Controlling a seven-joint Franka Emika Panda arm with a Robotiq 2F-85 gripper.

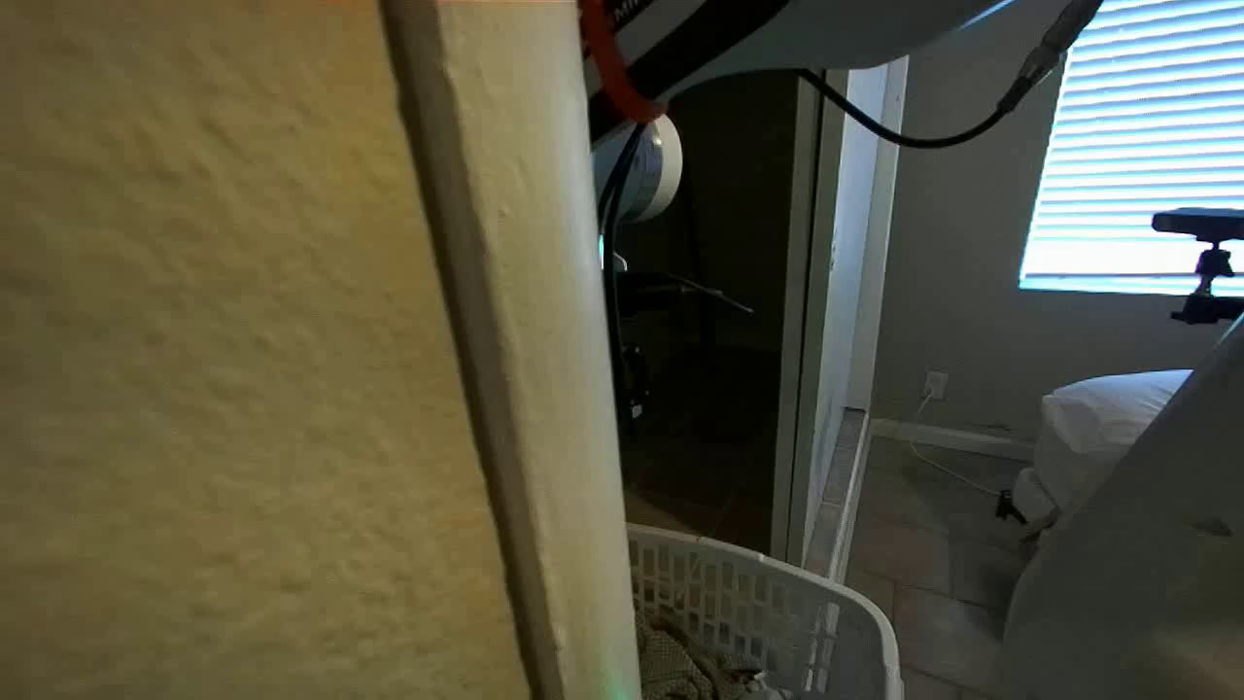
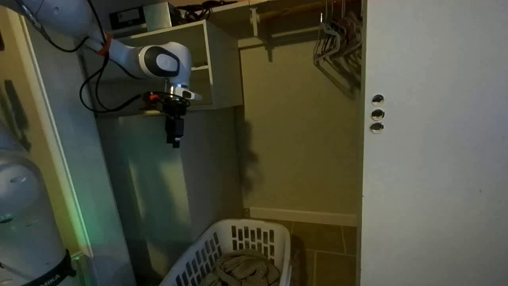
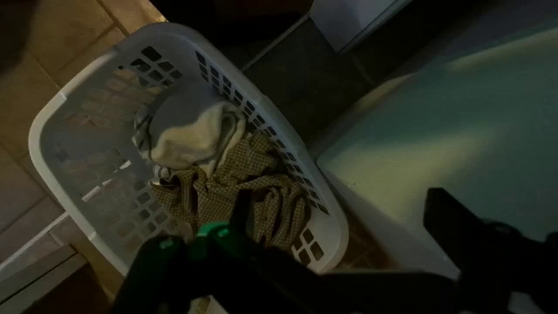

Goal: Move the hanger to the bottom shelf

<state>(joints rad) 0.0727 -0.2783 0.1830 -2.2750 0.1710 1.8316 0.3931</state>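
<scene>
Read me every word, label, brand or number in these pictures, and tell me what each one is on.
"MIKA": on the black band low on the robot.
"MI", next letter cut off: on a dark stripe beside the red strap.
Box atop the shelf unit: any print is too small and blurred to read.
</scene>
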